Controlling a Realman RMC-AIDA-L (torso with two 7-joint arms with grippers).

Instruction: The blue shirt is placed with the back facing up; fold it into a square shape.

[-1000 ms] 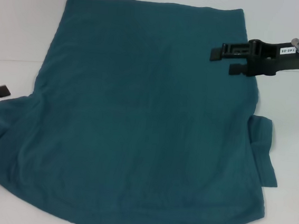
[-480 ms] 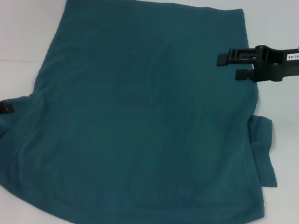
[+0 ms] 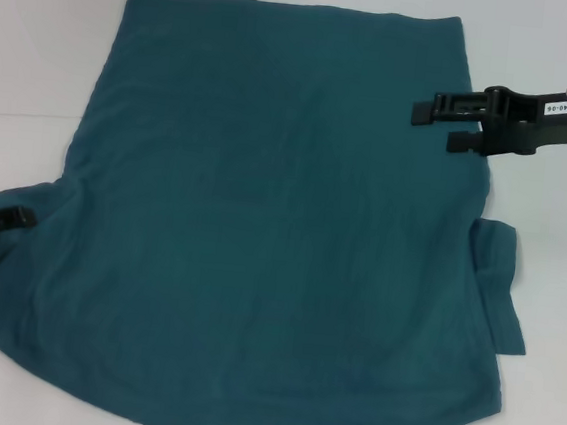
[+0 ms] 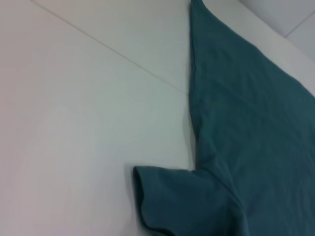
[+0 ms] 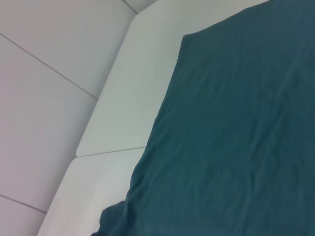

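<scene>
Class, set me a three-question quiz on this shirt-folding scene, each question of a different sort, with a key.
1. True or false: the blue shirt lies spread flat on the white table, with no fold made in its body yet.
2. Which claw is at the shirt's sleeve? A) the left claw B) the right claw
3. Fill in: the right claw is open and sits over the shirt's ____ edge, near the far end.

Key:
1. True.
2. A. The left claw is at the left sleeve's edge; the right one is farther up the shirt, beyond the right sleeve.
3. Right.
</scene>
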